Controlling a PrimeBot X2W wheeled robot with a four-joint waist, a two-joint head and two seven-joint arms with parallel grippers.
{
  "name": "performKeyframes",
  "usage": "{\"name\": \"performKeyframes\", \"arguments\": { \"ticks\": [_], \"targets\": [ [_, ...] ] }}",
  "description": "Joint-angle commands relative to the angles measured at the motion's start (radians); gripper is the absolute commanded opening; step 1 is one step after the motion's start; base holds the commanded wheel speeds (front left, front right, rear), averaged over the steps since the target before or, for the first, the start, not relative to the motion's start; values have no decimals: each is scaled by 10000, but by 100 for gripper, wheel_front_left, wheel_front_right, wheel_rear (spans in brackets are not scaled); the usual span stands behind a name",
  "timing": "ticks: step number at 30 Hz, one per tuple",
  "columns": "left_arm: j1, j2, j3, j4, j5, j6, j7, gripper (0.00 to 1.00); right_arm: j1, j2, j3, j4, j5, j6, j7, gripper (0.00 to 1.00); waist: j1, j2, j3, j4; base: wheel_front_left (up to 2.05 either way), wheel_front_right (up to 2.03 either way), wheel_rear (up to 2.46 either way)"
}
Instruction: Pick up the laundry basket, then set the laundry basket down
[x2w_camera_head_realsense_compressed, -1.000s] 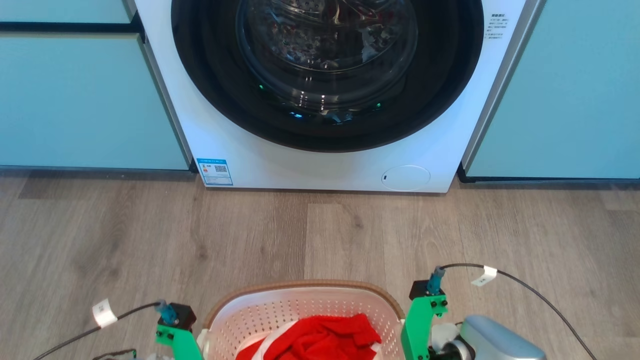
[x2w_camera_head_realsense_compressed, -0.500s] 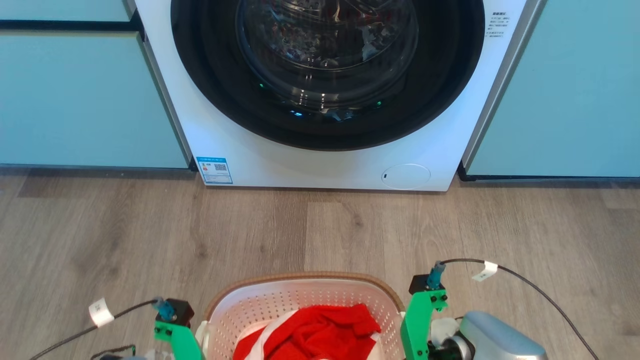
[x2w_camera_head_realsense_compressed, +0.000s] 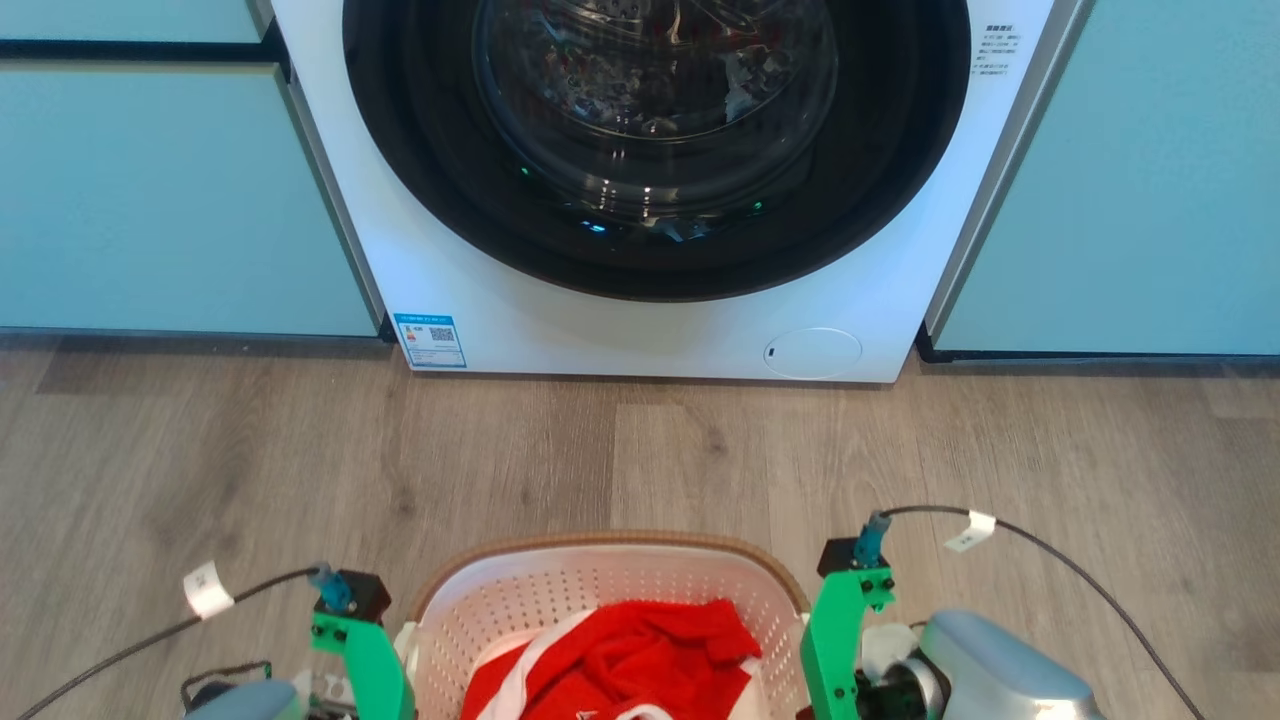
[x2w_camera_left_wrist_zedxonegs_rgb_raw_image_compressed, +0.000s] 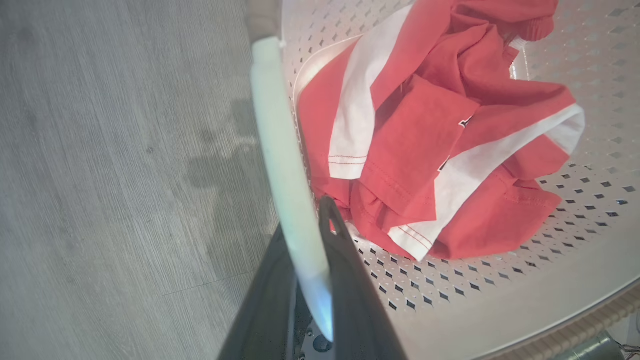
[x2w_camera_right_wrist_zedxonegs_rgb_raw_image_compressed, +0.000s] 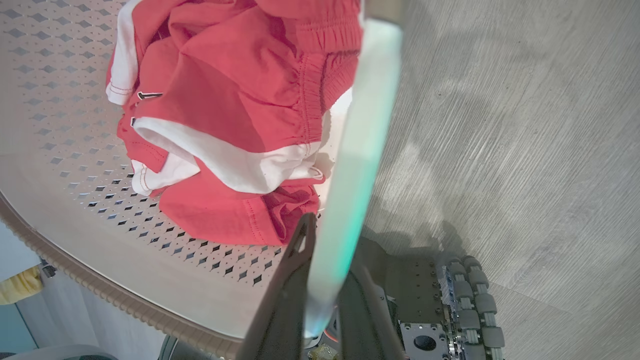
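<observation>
The laundry basket (x2w_camera_head_realsense_compressed: 600, 546), white and perforated with a brown woven rim, sits at the bottom middle of the head view with a red and white garment (x2w_camera_head_realsense_compressed: 640, 660) inside. In the left wrist view my left gripper (x2w_camera_left_wrist_zedxonegs_rgb_raw_image_compressed: 307, 225) is shut on the basket's white side handle (x2w_camera_left_wrist_zedxonegs_rgb_raw_image_compressed: 280, 135), dark fingers on either side of it. My right gripper (x2w_camera_right_wrist_zedxonegs_rgb_raw_image_compressed: 332, 240) is shut the same way on the other white handle (x2w_camera_right_wrist_zedxonegs_rgb_raw_image_compressed: 365, 115). The garment (x2w_camera_left_wrist_zedxonegs_rgb_raw_image_compressed: 420, 135) lies crumpled on the basket's floor (x2w_camera_right_wrist_zedxonegs_rgb_raw_image_compressed: 65, 165). Green wrist brackets (x2w_camera_head_realsense_compressed: 840, 630) flank the basket.
A white front-loading washing machine (x2w_camera_head_realsense_compressed: 650, 330) with a closed dark glass door stands ahead, with teal cabinets (x2w_camera_head_realsense_compressed: 170, 200) on either side. Grey wooden floor (x2w_camera_head_realsense_compressed: 640, 450) lies between it and the basket. My wheeled base (x2w_camera_right_wrist_zedxonegs_rgb_raw_image_compressed: 470, 300) is just below the right handle.
The basket and both wrist brackets stand slightly higher in the head view than a second ago, while the washing machine has hardly shifted. Both grips are unchanged.
</observation>
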Motion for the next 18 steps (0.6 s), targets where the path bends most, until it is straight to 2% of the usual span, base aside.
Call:
{"name": "performKeyframes", "arguments": {
  "ticks": [1,18],
  "targets": [
    [-907,-21,307,-418,-68,-79,-46,0,-607,419,83,-441,-20,73,9,0,1,-1,3,-1,0,0,0],
    [-1192,41,307,-491,-141,-79,185,0,-780,419,77,-439,26,73,97,0,1,-1,-37,8,0,0,0]
  ]
}}
